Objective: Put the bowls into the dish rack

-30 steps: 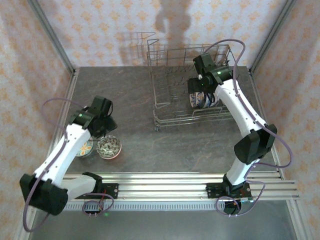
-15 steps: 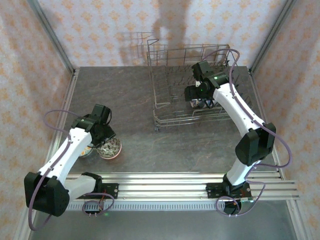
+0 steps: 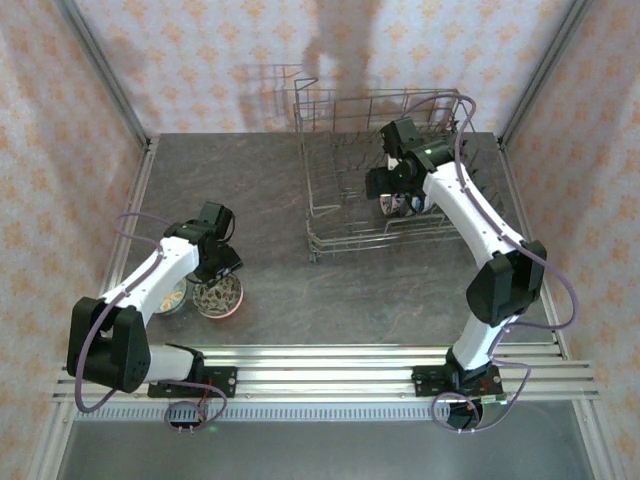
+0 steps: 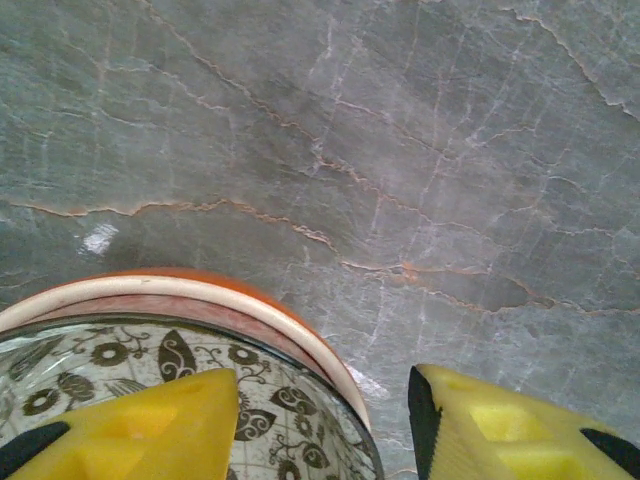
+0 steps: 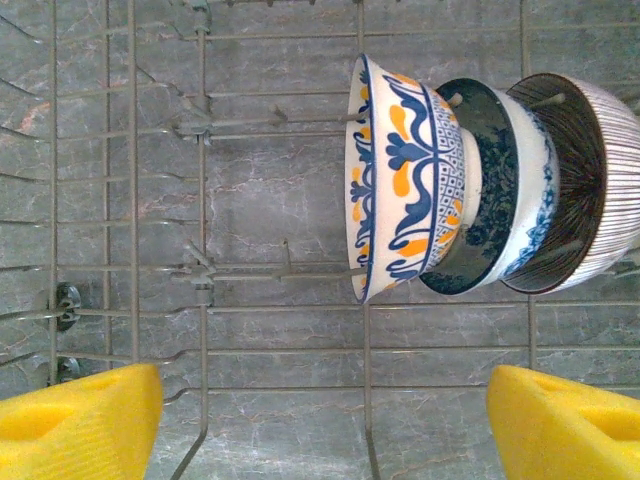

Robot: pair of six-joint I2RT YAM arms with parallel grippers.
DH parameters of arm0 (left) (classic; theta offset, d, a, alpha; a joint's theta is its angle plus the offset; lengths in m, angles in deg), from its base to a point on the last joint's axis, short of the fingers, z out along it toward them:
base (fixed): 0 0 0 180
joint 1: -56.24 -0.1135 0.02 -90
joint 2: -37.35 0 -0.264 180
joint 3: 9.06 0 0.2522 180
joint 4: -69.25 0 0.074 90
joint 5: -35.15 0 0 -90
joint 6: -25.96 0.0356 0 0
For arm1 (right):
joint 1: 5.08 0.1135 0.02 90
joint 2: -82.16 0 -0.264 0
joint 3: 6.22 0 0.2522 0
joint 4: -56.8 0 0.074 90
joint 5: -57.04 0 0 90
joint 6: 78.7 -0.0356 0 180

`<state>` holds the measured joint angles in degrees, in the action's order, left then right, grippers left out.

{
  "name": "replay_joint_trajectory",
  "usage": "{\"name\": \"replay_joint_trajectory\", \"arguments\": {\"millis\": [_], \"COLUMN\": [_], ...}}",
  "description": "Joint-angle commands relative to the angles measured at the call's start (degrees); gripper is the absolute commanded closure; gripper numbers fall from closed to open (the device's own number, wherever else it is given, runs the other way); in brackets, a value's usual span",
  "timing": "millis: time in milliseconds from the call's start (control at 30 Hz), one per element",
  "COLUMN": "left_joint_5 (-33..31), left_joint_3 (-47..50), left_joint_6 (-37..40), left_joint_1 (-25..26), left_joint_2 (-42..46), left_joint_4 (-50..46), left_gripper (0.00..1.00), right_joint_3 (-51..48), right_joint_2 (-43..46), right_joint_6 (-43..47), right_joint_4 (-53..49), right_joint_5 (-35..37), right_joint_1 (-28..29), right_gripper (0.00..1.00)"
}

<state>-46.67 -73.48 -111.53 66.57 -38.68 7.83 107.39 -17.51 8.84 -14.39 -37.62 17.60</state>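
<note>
Three bowls stand on edge between the tines of the grey wire dish rack (image 3: 335,190): a blue-and-orange one (image 5: 400,175), a dark blue one (image 5: 490,190) and a brown striped one (image 5: 575,180). My right gripper (image 5: 325,400) hangs open above the rack floor (image 5: 270,330), just left of those bowls (image 3: 405,203), holding nothing. On the table, a bowl with a leaf pattern (image 4: 200,370) nests in an orange bowl (image 4: 240,290). My left gripper (image 4: 322,400) is open and straddles their right rim, one finger (image 4: 150,420) inside, the other (image 4: 500,425) outside. Another bowl (image 3: 172,297) sits just left of them.
The rack's tall wire sides (image 3: 380,100) surround the right gripper. Metal rails (image 3: 350,360) run along the near table edge. Patterned walls close in the left, back and right. Bare grey stone table (image 3: 260,190) lies between the nested bowls and the rack.
The left gripper has swung right and down onto the nested bowls' rim and narrowed a little. The right gripper has sunk a little beside the racked bowls, staying open.
</note>
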Motion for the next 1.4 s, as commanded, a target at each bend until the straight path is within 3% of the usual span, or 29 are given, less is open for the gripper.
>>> {"name": "replay_joint_trajectory", "arguments": {"millis": [0, 300, 633, 967, 1367], "left_joint_5": [-0.1, 1.9, 2.8, 4.4, 2.3], "left_joint_3": [0.5, 1.7, 2.0, 0.8, -5.3], "left_joint_6": [1.0, 0.9, 0.6, 0.1, 0.8], "left_joint_1": [-0.4, -0.4, -0.4, -0.1, 2.7], "left_joint_2": [-0.5, -3.0, -0.8, 0.9, 1.3], "left_joint_4": [1.4, 3.7, 3.5, 4.7, 1.4], "left_gripper": [0.53, 0.63, 0.85, 0.86, 0.97], "right_joint_3": [1.2, 2.0, 2.5, 2.9, 3.1], "right_joint_2": [-0.9, -2.2, -2.7, -3.1, -2.9], "right_joint_6": [-0.3, -0.1, -0.2, -0.3, -0.3], "right_joint_4": [-0.9, -1.1, -1.2, -1.4, -1.6], "right_joint_5": [0.1, -0.2, -0.2, -0.1, -0.2], "right_joint_1": [-0.2, -0.3, -0.3, -0.2, -0.3], "right_gripper": [0.16, 0.16, 0.17, 0.17, 0.17]}}
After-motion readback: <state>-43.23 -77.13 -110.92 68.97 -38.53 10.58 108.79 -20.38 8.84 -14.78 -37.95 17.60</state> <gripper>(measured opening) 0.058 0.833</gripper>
